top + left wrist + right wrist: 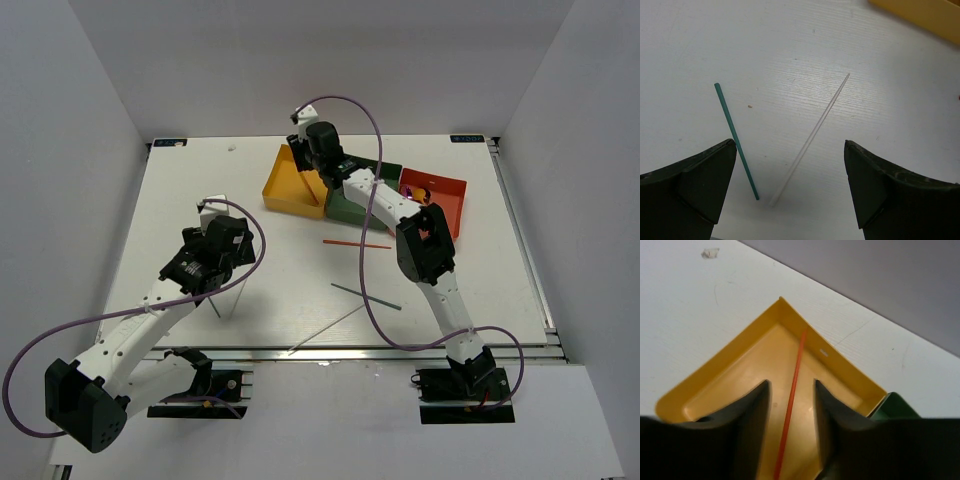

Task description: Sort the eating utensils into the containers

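My right gripper (pixel 791 390) hangs over the yellow tray (pixel 730 375) with its jaws parted. A red chopstick (pixel 801 347) lies in that tray between the fingers, with a gap on each side. In the top view the right gripper (pixel 308 172) is above the yellow tray (pixel 285 188). My left gripper (pixel 790 150) stands wide open above a green chopstick (pixel 735 137) and a pale chopstick (pixel 812 135) that lie on the table in a V. Nothing is between its fingers. The top view shows the left gripper (pixel 225 272) at the table's left middle.
A dark green tray (pixel 352 208) and a red-orange tray (pixel 447 190) stand right of the yellow one; the red-orange one holds coloured utensils (pixel 420 190). Another red chopstick (pixel 357 243), a green one (pixel 365 297) and a pale one (pixel 325 330) lie mid-table.
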`<control>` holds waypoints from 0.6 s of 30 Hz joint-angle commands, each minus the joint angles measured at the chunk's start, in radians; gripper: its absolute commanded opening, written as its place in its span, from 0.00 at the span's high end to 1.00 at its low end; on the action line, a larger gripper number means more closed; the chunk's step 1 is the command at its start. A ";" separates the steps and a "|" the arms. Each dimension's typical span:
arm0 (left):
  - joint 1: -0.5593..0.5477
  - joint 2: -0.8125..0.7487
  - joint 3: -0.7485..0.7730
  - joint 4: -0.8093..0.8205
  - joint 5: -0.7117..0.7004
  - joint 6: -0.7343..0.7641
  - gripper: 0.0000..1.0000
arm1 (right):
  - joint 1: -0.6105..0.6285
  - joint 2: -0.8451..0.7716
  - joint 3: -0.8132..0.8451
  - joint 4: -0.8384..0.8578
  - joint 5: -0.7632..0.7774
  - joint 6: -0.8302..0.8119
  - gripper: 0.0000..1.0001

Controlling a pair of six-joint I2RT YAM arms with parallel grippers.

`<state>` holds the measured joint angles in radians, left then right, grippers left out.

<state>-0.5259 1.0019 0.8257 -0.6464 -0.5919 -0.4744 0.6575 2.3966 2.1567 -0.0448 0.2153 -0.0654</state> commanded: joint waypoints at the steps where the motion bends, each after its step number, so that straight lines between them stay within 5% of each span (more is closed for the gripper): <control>1: -0.002 -0.025 -0.008 0.019 0.012 0.007 0.03 | 0.002 -0.017 0.090 0.046 0.035 0.029 0.40; 5: -0.002 -0.031 -0.008 0.021 0.012 0.007 0.03 | 0.002 -0.109 0.074 -0.079 0.068 0.029 0.21; 11: -0.002 -0.046 -0.011 0.024 0.018 0.008 0.03 | 0.002 -0.519 -0.299 -0.376 -0.160 -0.105 0.20; 13: -0.002 -0.052 -0.013 0.028 0.030 0.013 0.02 | 0.005 -0.639 -0.562 -0.464 -0.179 -0.079 0.23; 18: -0.003 -0.045 -0.013 0.028 0.038 0.014 0.02 | 0.011 -0.864 -0.952 -0.500 -0.191 -0.048 0.26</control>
<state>-0.5259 0.9722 0.8242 -0.6411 -0.5697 -0.4702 0.6632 1.5639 1.3495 -0.4320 0.0708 -0.1154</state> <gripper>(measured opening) 0.973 0.738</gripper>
